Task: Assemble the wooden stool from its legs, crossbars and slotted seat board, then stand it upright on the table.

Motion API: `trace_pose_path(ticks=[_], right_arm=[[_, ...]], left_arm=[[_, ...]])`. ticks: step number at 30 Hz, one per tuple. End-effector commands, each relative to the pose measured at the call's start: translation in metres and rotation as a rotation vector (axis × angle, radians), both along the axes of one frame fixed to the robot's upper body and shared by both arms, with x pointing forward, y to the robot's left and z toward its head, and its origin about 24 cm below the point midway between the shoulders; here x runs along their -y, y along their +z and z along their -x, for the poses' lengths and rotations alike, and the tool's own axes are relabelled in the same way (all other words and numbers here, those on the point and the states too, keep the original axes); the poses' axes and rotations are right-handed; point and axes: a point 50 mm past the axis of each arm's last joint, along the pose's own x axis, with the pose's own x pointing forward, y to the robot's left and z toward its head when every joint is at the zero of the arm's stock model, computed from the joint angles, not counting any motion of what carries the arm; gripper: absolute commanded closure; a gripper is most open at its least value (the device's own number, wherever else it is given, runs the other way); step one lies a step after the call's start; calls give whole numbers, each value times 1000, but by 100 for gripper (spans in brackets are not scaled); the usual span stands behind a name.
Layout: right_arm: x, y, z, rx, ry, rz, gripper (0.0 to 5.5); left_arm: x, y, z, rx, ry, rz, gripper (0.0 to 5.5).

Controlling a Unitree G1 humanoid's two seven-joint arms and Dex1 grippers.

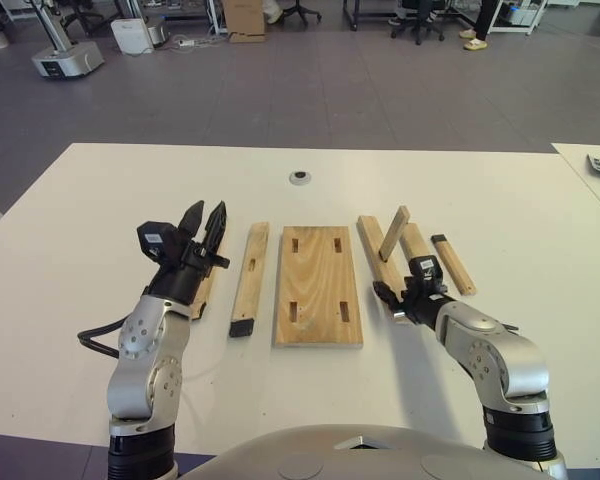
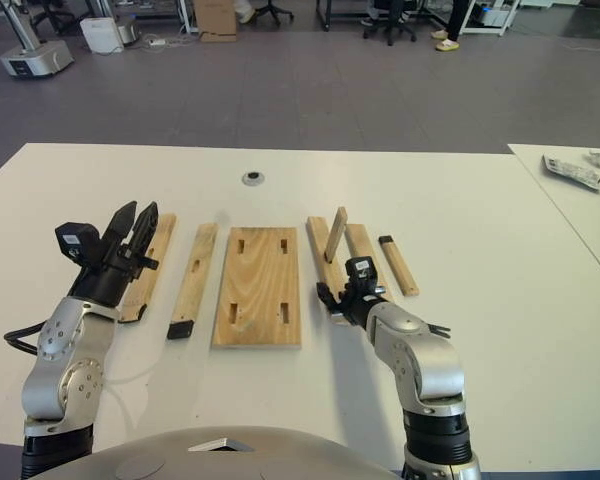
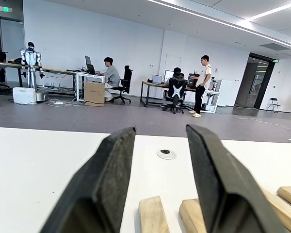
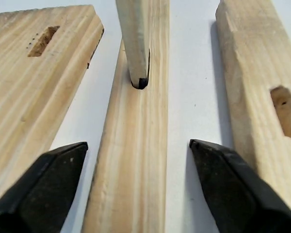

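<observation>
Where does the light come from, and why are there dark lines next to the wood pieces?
Left wrist view: long ceiling light strips shine from overhead. Right wrist view: so only thin dark shadows hug the edges of the seat board and the leg with the empty slot on the white table, and the hole under the upright crossbar looks black.

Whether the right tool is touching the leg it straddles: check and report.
Apart. The right wrist view shows bare table between the leg and each open finger of the right tool.
</observation>
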Motion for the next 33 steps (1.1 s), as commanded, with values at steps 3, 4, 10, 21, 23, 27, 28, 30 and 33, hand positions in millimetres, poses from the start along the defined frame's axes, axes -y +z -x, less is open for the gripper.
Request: trace_pose_path(ticks=[3,4,10,21,23,27,28,30,33], right_arm=[[9,-9,8,-38,95,187,260],[8,-10,9,-28,140,233,277],[12,-12,-1,19,205,288,341],[8,143,-81,539,379,-386,342],[0,164,-76,564,519,-511,343],[-6,187,-67,568,691,-678,343],[-8,191,-64,560,731,-716,343],[-12,193,-60,537,776,-760,343],[-17,191,-56,507,800,-785,343]], left_arm=[[-1,1,1,10,26,-48,358],[0,3,-1,17,31,-57,358],[8,26,-12,86,-42,-145,358],[-9,112,-46,234,-489,52,325],[0,123,-46,212,-661,162,289],[11,138,-43,144,-905,332,216],[12,141,-43,126,-938,367,200],[11,144,-45,103,-968,397,165],[11,142,-47,77,-973,397,159]])
